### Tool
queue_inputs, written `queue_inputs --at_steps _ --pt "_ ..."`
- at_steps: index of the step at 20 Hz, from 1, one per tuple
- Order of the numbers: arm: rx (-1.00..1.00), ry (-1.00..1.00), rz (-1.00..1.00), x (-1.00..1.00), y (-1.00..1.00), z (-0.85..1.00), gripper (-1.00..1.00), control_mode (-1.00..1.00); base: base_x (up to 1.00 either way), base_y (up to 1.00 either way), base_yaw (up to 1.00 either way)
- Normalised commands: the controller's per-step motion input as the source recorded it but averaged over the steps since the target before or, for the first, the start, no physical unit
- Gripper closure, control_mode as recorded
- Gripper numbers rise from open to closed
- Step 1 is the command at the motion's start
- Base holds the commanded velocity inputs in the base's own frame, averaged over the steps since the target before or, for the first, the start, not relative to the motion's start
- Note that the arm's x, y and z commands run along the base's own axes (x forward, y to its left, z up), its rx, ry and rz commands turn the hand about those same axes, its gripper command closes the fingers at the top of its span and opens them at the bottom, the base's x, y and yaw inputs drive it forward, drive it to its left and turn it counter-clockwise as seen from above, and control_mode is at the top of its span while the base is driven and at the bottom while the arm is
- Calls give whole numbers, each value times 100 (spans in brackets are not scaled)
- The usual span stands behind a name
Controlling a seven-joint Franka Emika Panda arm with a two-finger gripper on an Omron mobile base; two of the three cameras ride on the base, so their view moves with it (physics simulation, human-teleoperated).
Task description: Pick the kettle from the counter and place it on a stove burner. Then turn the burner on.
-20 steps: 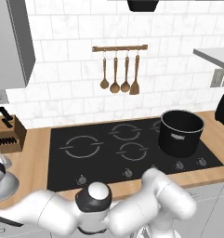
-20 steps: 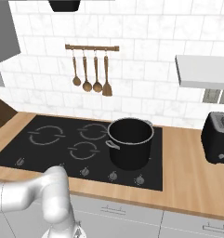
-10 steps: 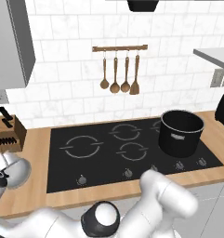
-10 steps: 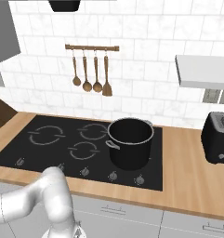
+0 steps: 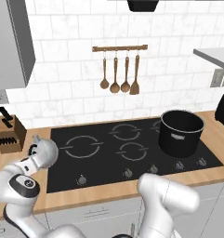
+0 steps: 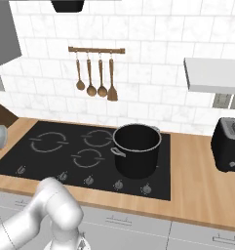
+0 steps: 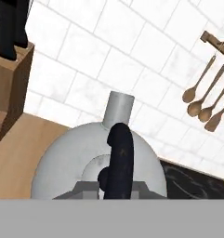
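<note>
The kettle (image 7: pixel 71 162) occupies the lower centre: a silver-grey dome with a short cylindrical spout (image 7: pixel 119 108) projecting toward the tiled wall (image 7: pixel 99 60). A black top handle (image 7: pixel 120 158) runs along the dome's centreline. The wood-grain counter (image 7: pixel 16 153) lies to the left of the kettle, carrying a wooden knife block (image 7: pixel 9 79) with black knife handles. The black cooktop (image 7: pixel 197 179) appears lower right. Wooden spoons (image 7: pixel 204 97) hang from a rail at upper right.

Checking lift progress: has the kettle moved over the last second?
Yes. In the left base view the kettle has risen and shifted right, closer to the knife block and the cooktop's left edge.
</note>
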Motion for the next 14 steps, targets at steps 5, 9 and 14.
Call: queue_inputs --at_steps 5,9,14 --pt "13 -15 -13 71 -100 22 100 -100 0 0 0" --pt "24 13 -15 88 -100 42 100 -100 0 0 0" --pt "23 43 -3 84 -70 35 100 -100 0 0 0"
